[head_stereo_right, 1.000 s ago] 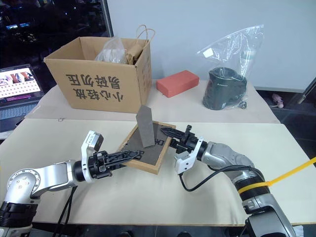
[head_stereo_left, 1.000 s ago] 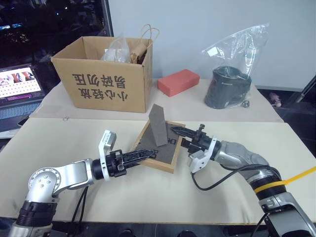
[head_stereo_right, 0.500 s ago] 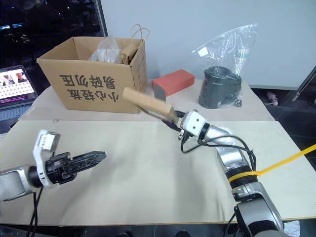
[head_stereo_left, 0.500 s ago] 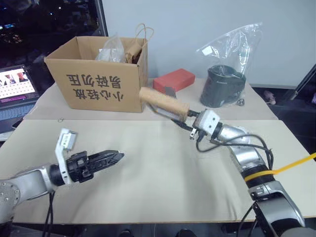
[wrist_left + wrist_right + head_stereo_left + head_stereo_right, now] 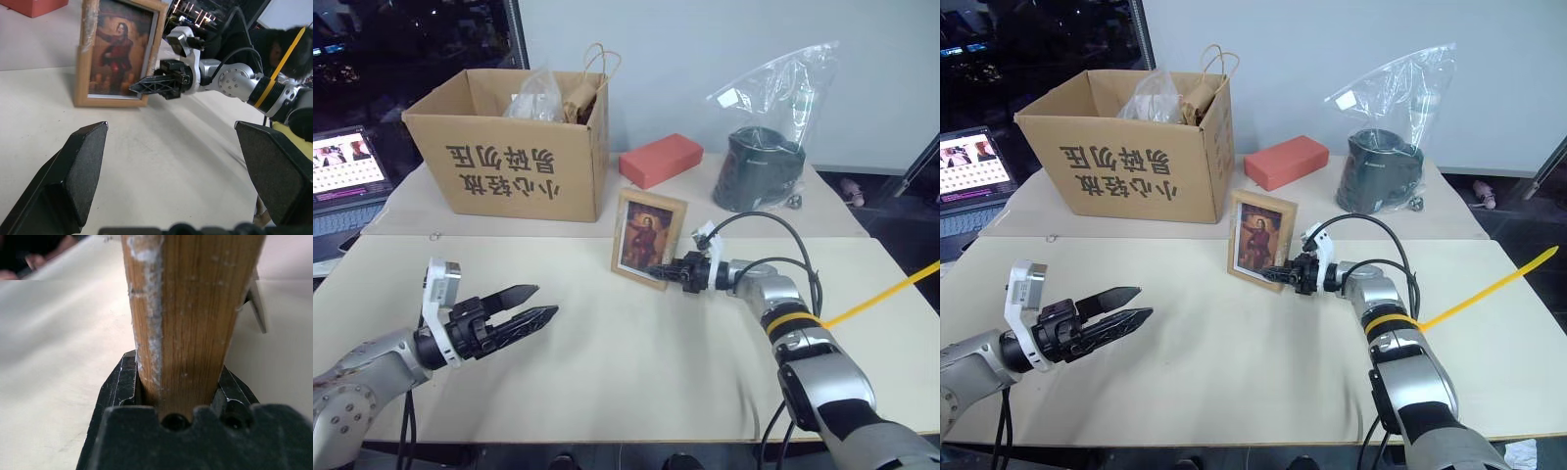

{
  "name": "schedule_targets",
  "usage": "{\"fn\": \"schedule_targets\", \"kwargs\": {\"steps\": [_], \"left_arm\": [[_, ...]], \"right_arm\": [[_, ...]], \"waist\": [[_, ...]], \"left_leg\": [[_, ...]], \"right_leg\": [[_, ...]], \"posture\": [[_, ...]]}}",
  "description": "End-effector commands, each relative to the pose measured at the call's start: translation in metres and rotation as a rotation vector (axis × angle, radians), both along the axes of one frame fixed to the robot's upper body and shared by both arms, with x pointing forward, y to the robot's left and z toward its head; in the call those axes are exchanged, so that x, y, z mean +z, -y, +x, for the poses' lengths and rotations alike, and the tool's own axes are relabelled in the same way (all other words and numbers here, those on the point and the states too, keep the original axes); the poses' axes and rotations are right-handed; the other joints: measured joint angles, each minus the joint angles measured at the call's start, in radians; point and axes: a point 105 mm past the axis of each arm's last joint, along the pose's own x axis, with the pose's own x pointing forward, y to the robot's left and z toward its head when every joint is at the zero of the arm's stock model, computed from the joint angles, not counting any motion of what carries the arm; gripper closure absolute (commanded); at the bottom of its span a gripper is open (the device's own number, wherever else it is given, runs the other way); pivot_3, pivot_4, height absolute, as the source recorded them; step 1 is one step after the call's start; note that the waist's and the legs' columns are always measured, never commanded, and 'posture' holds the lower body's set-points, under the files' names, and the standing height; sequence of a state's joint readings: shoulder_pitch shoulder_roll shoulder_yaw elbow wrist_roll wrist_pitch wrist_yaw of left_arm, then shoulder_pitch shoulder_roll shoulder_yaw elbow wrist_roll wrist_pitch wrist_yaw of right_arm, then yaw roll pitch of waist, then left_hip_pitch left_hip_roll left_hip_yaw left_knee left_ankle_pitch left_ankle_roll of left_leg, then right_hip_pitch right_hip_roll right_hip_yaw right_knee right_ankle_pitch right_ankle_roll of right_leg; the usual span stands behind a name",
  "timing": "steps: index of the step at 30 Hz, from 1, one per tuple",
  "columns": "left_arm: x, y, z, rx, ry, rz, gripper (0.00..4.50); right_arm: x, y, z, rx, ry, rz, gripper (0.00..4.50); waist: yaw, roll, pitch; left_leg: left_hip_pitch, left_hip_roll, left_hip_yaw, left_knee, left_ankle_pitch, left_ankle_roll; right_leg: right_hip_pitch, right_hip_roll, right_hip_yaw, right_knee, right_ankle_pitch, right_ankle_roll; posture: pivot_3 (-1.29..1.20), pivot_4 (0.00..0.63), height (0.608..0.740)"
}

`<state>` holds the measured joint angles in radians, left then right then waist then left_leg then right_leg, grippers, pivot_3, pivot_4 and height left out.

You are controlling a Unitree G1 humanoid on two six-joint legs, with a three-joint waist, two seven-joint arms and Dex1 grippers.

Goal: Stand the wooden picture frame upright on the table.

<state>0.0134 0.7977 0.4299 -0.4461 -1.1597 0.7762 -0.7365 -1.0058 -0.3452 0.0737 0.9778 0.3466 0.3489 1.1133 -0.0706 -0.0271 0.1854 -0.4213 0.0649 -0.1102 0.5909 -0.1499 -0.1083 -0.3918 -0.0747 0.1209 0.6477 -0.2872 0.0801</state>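
The wooden picture frame (image 5: 649, 238) stands upright on the pale beige table (image 5: 636, 362), its reddish-brown portrait facing me and its bottom edge apparently on the tabletop. My right gripper (image 5: 653, 271) is shut on the frame's lower right edge; in the right wrist view the light-wood edge (image 5: 190, 323) sits clamped between the black jaws. My left gripper (image 5: 546, 300) hovers open and holds nothing, well to the left of the frame. In the left wrist view its wide-spread fingers (image 5: 83, 161) point toward the frame (image 5: 115, 54) and the right gripper (image 5: 146, 85).
A cardboard box (image 5: 514, 147) with bags inside stands behind the frame to the left. A red block (image 5: 661, 160) and a plastic bag holding a dark container (image 5: 764, 166) sit at the back. A laptop (image 5: 347, 176) is at far left.
The frame lay face down with its stand up. My right gripper lifted and turned it, and it now stands facing me. My left gripper drew back to the left and opened wider.
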Motion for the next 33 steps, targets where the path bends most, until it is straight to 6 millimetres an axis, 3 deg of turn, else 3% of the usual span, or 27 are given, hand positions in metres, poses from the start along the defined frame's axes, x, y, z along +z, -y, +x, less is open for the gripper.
{"fn": "schedule_targets", "kwargs": {"steps": [1,7,15,17,19,22,24,27,30,33], "left_arm": [[0.009,-0.002,-0.003,-0.003,0.043,0.002,0.0],[0.006,-0.004,0.0,0.011,0.029,-0.009,0.0],[0.007,-0.004,0.008,0.009,0.025,-0.026,0.0],[0.007,-0.004,0.01,0.008,0.024,-0.031,0.0],[0.007,-0.003,0.012,-0.002,0.024,-0.035,0.0],[0.01,0.001,0.01,-0.04,0.036,-0.042,0.0],[0.013,0.002,0.006,-0.07,0.042,-0.044,0.0],[0.011,-0.001,0.006,-0.05,0.042,-0.02,0.0],[-0.002,-0.009,0.017,0.066,0.067,0.068,0.0],[-0.036,-0.01,0.018,0.093,0.084,0.226,0.0]], "right_arm": [[-0.007,-0.003,-0.006,0.03,-0.11,0.052,3.27],[-0.024,-0.013,-0.02,0.088,-0.222,0.09,3.27],[-0.039,-0.014,-0.028,0.083,-0.137,-0.031,3.28],[-0.036,-0.013,-0.029,0.076,-0.095,-0.04,2.27],[-0.021,-0.01,-0.033,0.085,-0.121,0.038,1.68],[-0.006,0.003,-0.041,0.092,-0.124,0.077,0.68],[0.0,0.025,-0.046,0.063,-0.113,0.059,0.06],[0.004,0.058,-0.053,-0.014,-0.097,0.029,0.06],[-0.003,0.089,-0.066,-0.082,0.032,-0.161,0.06],[-0.009,0.103,-0.094,-0.06,0.115,-0.276,0.06]], "waist": [[-0.002,0.0,0.0],[-0.002,0.0,0.0],[-0.004,0.0,0.0],[-0.002,0.0,0.0],[-0.001,0.0,0.0],[0.001,0.0,0.0],[0.004,0.0,0.0],[0.01,0.0,0.0],[0.01,0.0,0.0],[0.006,0.001,0.0]], "left_leg": [[0.0,0.0,0.0,0.0,0.0,0.0],[0.001,0.001,0.0,0.0,0.0,0.0],[0.002,0.001,0.0,0.0,0.0,0.0],[0.002,0.001,0.0,0.0,0.0,0.0],[0.002,0.001,0.0,0.0,0.0,0.0],[0.001,0.001,0.0,0.001,0.0,0.0],[0.001,0.001,0.0,0.001,0.0,0.0],[-0.001,0.001,0.0,0.001,0.0,0.0],[0.0,0.001,0.0,0.0,0.0,0.0],[0.0,0.001,0.0,0.0,0.0,0.0]], "right_leg": [[0.0,0.0,0.0,0.0,0.0,0.0],[0.001,0.001,0.0,0.0,0.0,0.0],[0.001,0.001,0.0,0.001,0.0,0.0],[0.002,0.001,0.0,0.001,0.0,0.0],[0.002,0.001,0.0,0.001,0.0,0.0],[0.001,0.001,0.0,0.001,0.0,0.0],[0.001,0.001,0.0,0.001,0.0,0.0],[0.0,0.001,0.0,0.0,0.0,0.001],[0.0,0.001,0.0,0.0,0.0,0.001],[0.0,0.001,0.0,-0.001,-0.003,0.006]], "posture": [[0.0,0.15,0.74],[0.0,0.15,0.74],[0.0,0.15,0.74],[0.0,0.15,0.74],[0.0,0.15,0.74],[0.0,0.15,0.74],[0.0,0.15,0.74],[0.0,0.15,0.74],[0.0,0.15,0.74],[0.0,0.15,0.74]]}}
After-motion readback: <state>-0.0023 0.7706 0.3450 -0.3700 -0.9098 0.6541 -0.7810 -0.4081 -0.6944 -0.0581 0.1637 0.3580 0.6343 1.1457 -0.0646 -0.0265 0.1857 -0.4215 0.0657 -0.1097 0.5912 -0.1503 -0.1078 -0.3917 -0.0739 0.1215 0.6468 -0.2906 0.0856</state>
